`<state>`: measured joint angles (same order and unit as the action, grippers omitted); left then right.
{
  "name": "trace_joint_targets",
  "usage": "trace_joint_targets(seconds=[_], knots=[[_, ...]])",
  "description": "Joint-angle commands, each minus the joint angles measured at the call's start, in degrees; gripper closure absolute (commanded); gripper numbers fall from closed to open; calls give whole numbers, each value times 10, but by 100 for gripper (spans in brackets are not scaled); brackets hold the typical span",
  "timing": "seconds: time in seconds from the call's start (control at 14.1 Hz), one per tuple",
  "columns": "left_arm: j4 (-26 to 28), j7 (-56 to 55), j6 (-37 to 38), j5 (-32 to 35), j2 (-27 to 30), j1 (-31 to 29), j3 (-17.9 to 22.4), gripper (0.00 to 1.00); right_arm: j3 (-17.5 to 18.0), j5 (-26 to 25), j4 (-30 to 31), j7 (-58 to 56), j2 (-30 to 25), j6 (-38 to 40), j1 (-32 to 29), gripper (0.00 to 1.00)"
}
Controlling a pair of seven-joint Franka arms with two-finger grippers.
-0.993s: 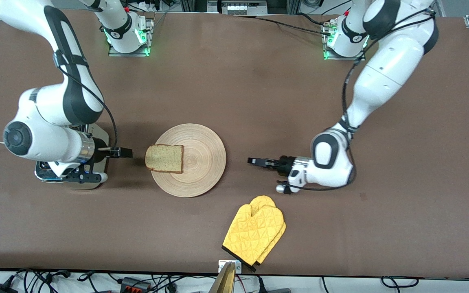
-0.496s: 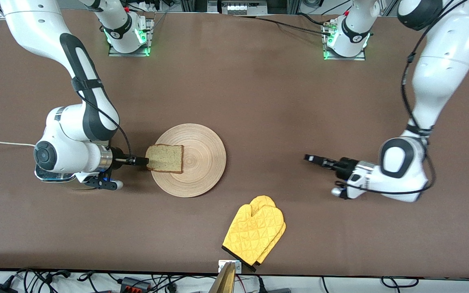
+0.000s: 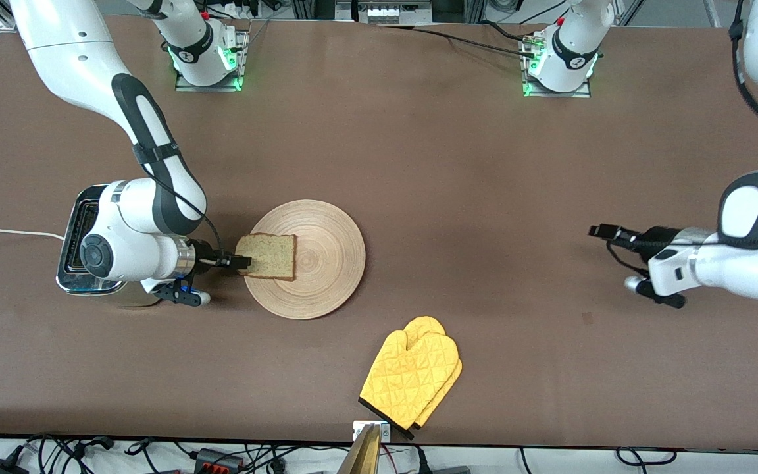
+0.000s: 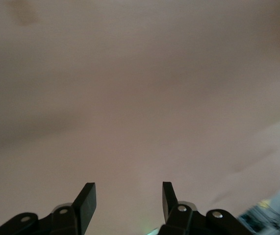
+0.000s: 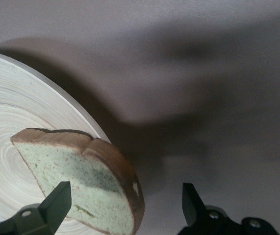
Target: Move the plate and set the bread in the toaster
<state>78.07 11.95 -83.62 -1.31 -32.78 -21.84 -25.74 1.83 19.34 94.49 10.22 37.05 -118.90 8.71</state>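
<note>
Left tool [image 3: 595, 231] withdrew over brown table [image 3: 418, 151].

Right tool [image 5: 122, 203] gapes wide; left tool [image 4: 125, 201] seems partly spread, empty.

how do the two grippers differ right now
The right gripper is at the bread on the plate, its open jaws straddling the slice's crust edge; the left gripper is over bare table toward the left arm's end, near nothing. Both are open and hold nothing.
</note>
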Motion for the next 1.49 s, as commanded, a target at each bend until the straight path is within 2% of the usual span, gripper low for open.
trace_joint_targets(seconds=[0.0,0.07,0.14,0.21,0.35,0.64,0.78,0.92,1.06,1.13,1.28,1.35,1.42], knots=[[15,-20,33,62,89,0,2,33,0,13,8,-19,3,-14,5,5],[15,-21,35,65,111,-3,2,31,0,14,8,-19,3,-14,5,8],[15,-20,38,70,125,-10,2,23,0,15,8,-19,3,-14,5,12],[15,-15,44,95,141,-13,1,0,0,31,8,-20,3,-14,4,14],[14,-3,62,132,166,-14,-2,0,0,48,8,-27,3,-13,6,23],[-62,-3,103,147,157,-7,-5,0,0,47,8,-28,4,-12,5,32],[-64,-6,104,155,157,-7,-6,0,0,47,6,-28,3,-10,5,41],[-63,-17,99,150,165,-14,-4,0,0,47,3,-36,3,-6,4,60],[-26,-70,72,140,205,-27,-5,0,-1,47,3,-42,0,-6,3,77],[27,-128,46,121,242,-29,-5,0,-1,47,3,-43,-3,-6,3,82],[129,-163,-20,98,310,-42,-5,0,-1,47,2,-47,-15,1,2,87],[161,-158,-45,85,332,-50,-5,0,-2,47,1,-47,-20,7,2,92],[165,-143,-51,68,333,-52,-4,0,-2,47,-7,-46,-27,17,2,96]])
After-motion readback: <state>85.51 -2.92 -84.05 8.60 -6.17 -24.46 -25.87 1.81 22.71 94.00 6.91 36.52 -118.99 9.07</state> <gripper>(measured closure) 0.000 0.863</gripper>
